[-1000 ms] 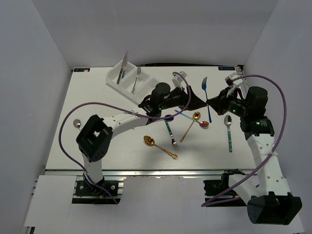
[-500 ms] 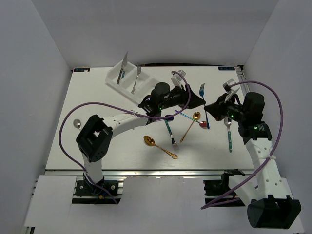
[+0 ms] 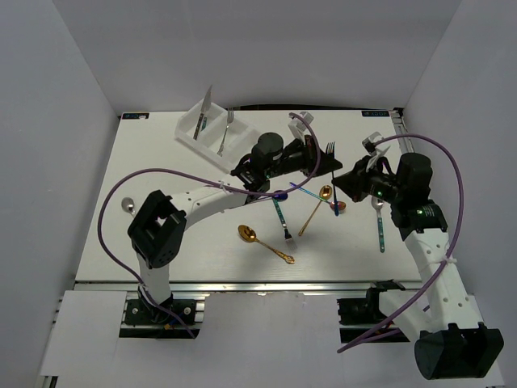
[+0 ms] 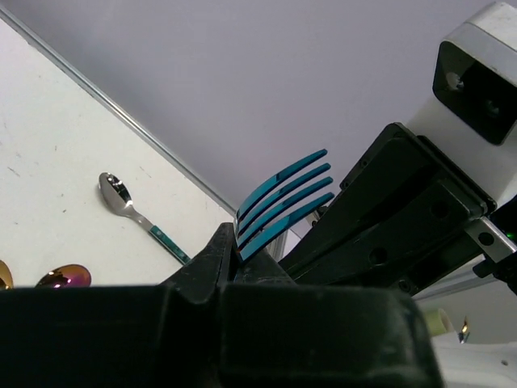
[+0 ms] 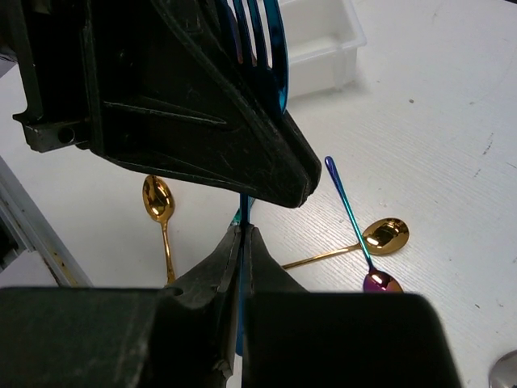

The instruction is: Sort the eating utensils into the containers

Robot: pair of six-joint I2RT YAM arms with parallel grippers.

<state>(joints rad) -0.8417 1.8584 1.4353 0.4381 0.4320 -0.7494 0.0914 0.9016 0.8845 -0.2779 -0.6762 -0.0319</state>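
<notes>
We've got the blue fork [image 3: 330,150] lifted off the table [image 3: 178,242], just right of centre in the overhead view, tines toward the top of the frame, and both arms have hold of it. The left gripper [image 3: 323,166] is pinched tight on it just below the tines. On its wrist cam the four tines poke out right past the fingers. The right gripper [image 3: 339,182] is clamped narrow on the handle further down. On its own cam the thin handle runs up from between its fingers and disappears behind the left gripper's black body. The two grippers sit nearly nose to nose.

The white tray [image 3: 241,139] sits at an angle in the upper left of the table, well apart from the fork. A knife [image 3: 207,105] leans out of its end compartment, and a silver fork [image 3: 225,131] lies in the one beside it.

Loose on the table:
- a small silver spoon [image 3: 128,205] far left
- an ornate gold spoon [image 3: 265,245] low centre
- a teal-handled fork [image 3: 281,217], partly under the left arm
- a second gold spoon [image 3: 315,212]
- an iridescent spoon [image 3: 339,207] just beside it
- a teal-handled silver spoon [image 3: 379,222] on the right
</notes>
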